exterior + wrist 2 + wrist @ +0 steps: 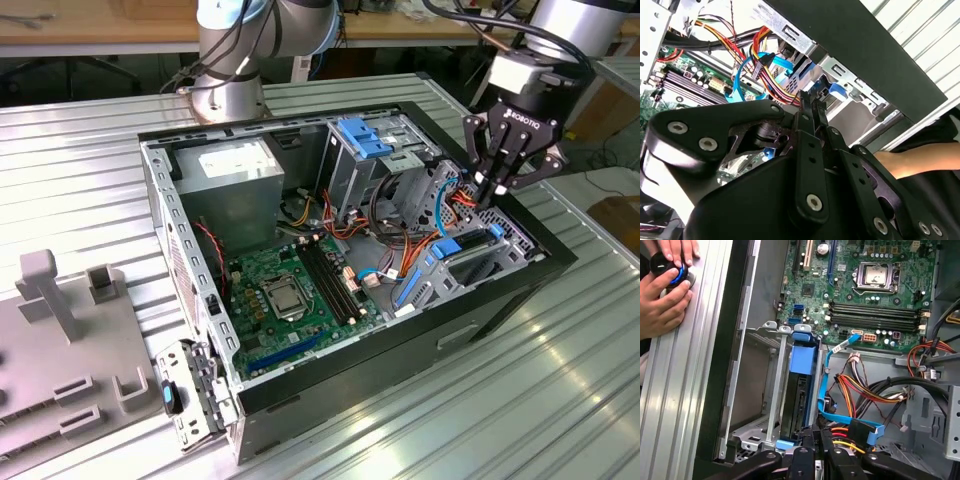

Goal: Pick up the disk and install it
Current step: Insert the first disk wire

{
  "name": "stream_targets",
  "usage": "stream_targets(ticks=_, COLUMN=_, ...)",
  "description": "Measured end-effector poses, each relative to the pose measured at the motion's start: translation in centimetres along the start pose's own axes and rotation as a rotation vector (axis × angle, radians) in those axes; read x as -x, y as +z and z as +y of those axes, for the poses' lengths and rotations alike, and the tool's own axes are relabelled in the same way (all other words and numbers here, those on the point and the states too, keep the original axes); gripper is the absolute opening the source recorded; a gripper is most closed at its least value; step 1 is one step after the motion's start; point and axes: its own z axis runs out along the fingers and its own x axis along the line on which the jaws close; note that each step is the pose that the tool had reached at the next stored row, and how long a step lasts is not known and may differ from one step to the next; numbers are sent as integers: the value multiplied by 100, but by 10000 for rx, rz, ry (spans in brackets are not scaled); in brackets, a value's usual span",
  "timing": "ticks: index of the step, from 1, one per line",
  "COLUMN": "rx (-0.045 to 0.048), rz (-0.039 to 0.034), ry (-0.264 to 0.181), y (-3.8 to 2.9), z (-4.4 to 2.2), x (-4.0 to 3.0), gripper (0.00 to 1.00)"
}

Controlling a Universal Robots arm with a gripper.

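- The black jointed gripper [487,193] hangs over the right edge of the open black computer case [400,372]. Its fingers are drawn almost together, and whether they pinch anything cannot be told.
- The disk [799,400], a dark slab with bright blue plastic rails, sits in the grey metal drive cage [773,390] inside the case, near the gripper's fingertips.
- Outside the case wall, a person's hands [660,300] rest on a black-and-blue knob [671,271].

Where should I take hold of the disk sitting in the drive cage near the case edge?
Probably the disk's exposed edge, pinched across its thin dark body, coming straight down through the open side of the case. The cage wall and cables flank its faces, so a sideways approach looks blocked.
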Motion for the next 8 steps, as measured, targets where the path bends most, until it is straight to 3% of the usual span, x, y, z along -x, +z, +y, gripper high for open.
stream_targets(ticks=8, rx=51, rz=-30, ry=279, y=16, z=7, x=-74, gripper=17)
